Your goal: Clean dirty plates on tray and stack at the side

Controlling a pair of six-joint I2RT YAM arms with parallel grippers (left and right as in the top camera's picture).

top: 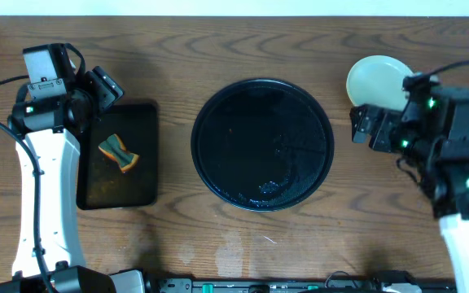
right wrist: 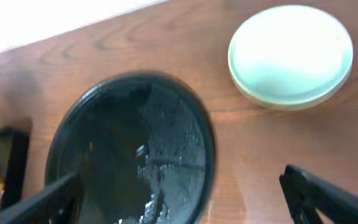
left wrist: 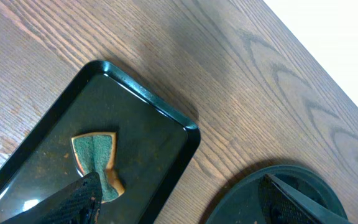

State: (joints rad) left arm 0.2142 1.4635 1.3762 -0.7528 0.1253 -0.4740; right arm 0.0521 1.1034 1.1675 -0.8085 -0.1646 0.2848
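The round black tray (top: 206, 106) lies mid-table with nothing on it, only wet streaks (right wrist: 166, 180). The plates (top: 377, 79) sit in a pile at the far right on the wood, beside the tray. The top one is pale mint and shows no smear (right wrist: 291, 53); how many lie beneath I cannot tell. My right gripper (top: 363, 124) hovers just in front of the pile, open and holding nothing (right wrist: 185, 205). At the left, my left gripper (top: 108, 88) hangs open and holds nothing above the rectangular tray's far end (left wrist: 185, 208).
A small rectangular black tray (top: 137, 175) lies at the left with a green-and-orange sponge (top: 119, 153) on it (left wrist: 98, 158). Bare wooden table surrounds both trays. The table's far edge runs close behind the plates.
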